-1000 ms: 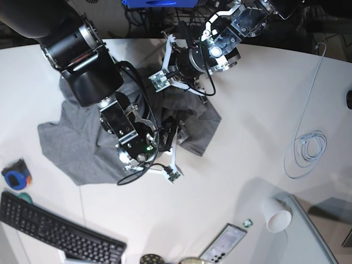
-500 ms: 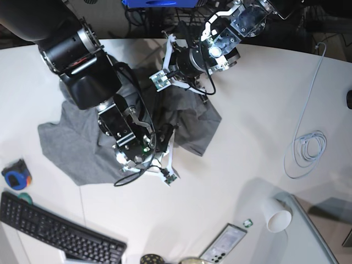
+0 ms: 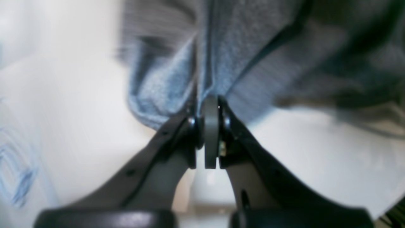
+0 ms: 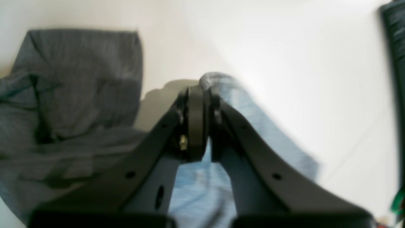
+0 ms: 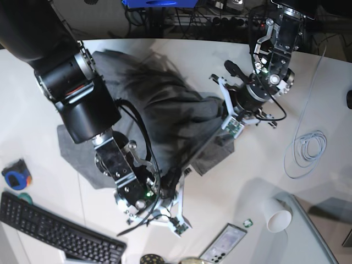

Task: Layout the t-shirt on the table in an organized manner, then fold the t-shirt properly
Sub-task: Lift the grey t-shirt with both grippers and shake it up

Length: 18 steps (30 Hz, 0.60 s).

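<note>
We find both pincers clenched on the t-shirt (image 5: 165,110), left gripper (image 3: 210,104) and right gripper (image 4: 202,84), cloth stretched above the table (image 5: 308,88). Risk: thin pinches may slip under tension, dropping it crumpled.

Behind the curved far edge, a dark strip crowded with black cables (image 5: 165,22) and a blue box (image 5: 159,3). Bright, even light from above, soft shadows. At lower right, a pale grey panel (image 5: 308,236) with a dark corner beyond. No walls or windows in view.
</note>
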### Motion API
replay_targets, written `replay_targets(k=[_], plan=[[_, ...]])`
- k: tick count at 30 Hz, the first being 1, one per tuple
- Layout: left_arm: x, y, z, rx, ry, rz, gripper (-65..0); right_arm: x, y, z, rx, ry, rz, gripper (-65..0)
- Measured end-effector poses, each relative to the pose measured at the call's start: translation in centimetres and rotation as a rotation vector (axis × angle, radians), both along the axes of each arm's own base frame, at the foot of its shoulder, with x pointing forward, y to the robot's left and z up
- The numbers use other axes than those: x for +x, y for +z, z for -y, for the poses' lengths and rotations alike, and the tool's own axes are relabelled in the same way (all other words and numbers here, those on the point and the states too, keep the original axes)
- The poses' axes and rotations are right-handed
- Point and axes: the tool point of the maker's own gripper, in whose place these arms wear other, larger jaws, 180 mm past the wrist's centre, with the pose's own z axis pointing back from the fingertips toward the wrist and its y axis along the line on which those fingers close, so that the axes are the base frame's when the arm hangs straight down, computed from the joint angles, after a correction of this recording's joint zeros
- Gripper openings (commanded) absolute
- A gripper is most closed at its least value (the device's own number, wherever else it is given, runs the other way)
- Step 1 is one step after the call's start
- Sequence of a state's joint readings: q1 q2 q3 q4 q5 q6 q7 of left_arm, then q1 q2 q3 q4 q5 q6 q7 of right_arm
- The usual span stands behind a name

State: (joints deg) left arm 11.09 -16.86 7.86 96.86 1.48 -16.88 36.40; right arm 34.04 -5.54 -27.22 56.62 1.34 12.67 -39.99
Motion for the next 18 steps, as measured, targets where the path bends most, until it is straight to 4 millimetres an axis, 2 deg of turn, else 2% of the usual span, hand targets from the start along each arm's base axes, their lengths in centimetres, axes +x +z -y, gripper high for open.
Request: replay_targets(k=[4, 8, 10, 13, 16, 18], plan=[[1.8, 2.8, -3.4, 0.01, 0.092, 0.08, -65.0, 2.0, 3.9, -1.6, -0.002, 0.083, 0.049, -65.0], [4.3, 7.7, -5.7, 0.02, 0.152, 0.219, -65.0, 4.3, 8.4, -2.7, 0.008, 0.103, 0.134, -65.0], [5.3, 10.3, -5.7, 0.015, 0.152, 0.297, -65.0, 5.5, 10.4, -2.3, -0.009, 0.097, 0.166, -65.0], [5.8, 13.0, -4.7, 0.0, 0.126, 0.368, -65.0, 7.0, 13.4, -1.8, -0.028, 0.086, 0.213, -65.0], [6.4, 14.1, -4.4, -0.002, 0.122, 0.398, -65.0, 8.6, 16.8, -0.2, -0.052, 0.067, 0.283, -65.0], [6.7, 14.0, -5.5, 0.054, 0.144, 0.376, -65.0, 9.8, 19.4, 2.6, -0.117, 0.024, 0.36, -65.0]])
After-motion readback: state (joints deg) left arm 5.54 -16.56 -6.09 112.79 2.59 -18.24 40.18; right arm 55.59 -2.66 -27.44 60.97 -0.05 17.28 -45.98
